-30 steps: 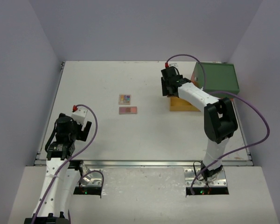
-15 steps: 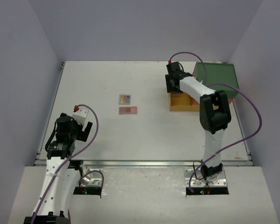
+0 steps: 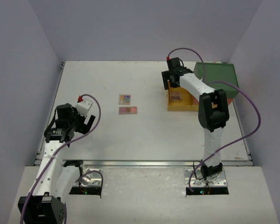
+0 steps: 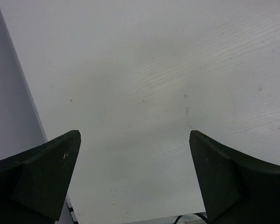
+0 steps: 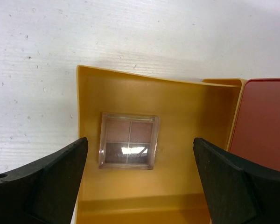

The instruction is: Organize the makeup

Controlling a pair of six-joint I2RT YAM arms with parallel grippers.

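A square pink-and-brown palette lies flat in the open yellow drawer, close to its left wall. My right gripper hangs open above it, one finger on each side, touching nothing. From above, the same palette shows in the yellow drawer just under the right gripper. Two more palettes lie mid-table: a multicoloured one and a pink-brown one. My left gripper is open over bare table, also seen at the near left. No bottles or jars are in view.
The green-topped box stands at the far right with the yellow drawer pulled out toward the table's middle. A red-orange drawer sits right beside the yellow one. The white table ends in a metal rail near the arm bases.
The right gripper has opened and the palette it carried now lies in the yellow drawer. The left arm has swung a little forward and to the right.
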